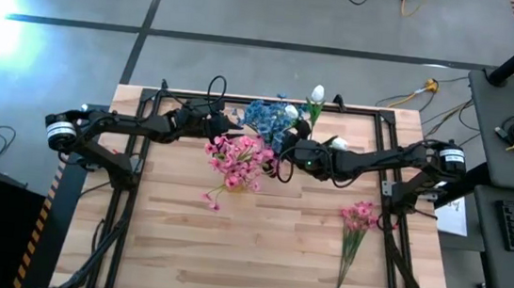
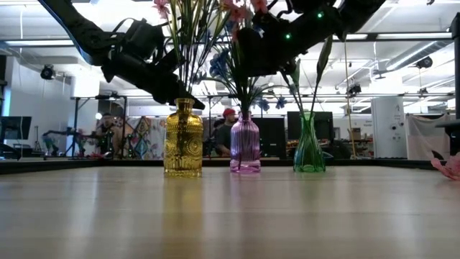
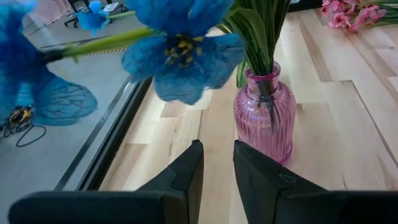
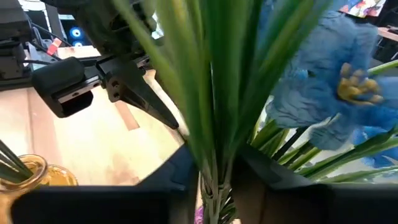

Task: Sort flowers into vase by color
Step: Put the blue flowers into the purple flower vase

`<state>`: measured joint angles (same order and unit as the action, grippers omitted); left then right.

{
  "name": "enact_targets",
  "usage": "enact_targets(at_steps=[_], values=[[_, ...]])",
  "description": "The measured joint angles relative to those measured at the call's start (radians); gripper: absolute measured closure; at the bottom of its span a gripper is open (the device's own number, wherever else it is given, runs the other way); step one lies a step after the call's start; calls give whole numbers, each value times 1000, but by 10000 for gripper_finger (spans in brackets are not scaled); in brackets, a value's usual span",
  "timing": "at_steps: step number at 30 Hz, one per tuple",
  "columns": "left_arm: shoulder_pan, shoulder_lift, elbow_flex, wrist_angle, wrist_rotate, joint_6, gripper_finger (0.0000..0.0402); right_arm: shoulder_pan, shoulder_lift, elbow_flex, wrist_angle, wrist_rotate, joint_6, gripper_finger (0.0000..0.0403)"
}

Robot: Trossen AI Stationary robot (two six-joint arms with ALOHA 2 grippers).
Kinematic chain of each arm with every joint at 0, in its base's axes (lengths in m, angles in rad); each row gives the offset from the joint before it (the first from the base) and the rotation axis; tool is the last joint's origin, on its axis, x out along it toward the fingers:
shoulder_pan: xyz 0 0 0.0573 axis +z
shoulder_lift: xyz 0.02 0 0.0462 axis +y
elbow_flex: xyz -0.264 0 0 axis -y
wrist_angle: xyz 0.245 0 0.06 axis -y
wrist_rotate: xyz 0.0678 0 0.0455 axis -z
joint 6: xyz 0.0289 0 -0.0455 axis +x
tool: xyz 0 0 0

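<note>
Three vases stand in a row near the far edge. The yellow vase holds pink flowers, the pink vase holds blue flowers, and the green vase holds white buds. My right gripper is above the pink vase's mouth, shut on the blue flowers' green stems. My left gripper is nearly shut and holds nothing; it hangs just left of the pink vase, under a blue blossom. One more pink spray lies flat on the table's right part. My right gripper pinches the bundle of green stems of the blue flowers between its two fingers, a little above the vase's mouth. The fingers come about level from the table's right and lie across the stems. The stems stand upright with their lower ends in the pink vase.
A small pink blossom droops on its stem near the table's middle. The near half of the wooden table holds only the lying spray. Both arms crowd the vases at the far edge. People and monitors show in the room beyond.
</note>
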<state>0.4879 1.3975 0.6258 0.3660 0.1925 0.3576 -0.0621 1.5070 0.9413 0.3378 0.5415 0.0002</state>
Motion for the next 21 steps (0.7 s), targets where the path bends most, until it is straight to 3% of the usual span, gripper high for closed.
enact_targets(at_steps=[10,21], values=[[0,0,0,-11,-1,0,327,31,-10,0,-21,9,0,221],[0,0,0,-14,-2,0,327,70,-60,0,-89,69,2,182]])
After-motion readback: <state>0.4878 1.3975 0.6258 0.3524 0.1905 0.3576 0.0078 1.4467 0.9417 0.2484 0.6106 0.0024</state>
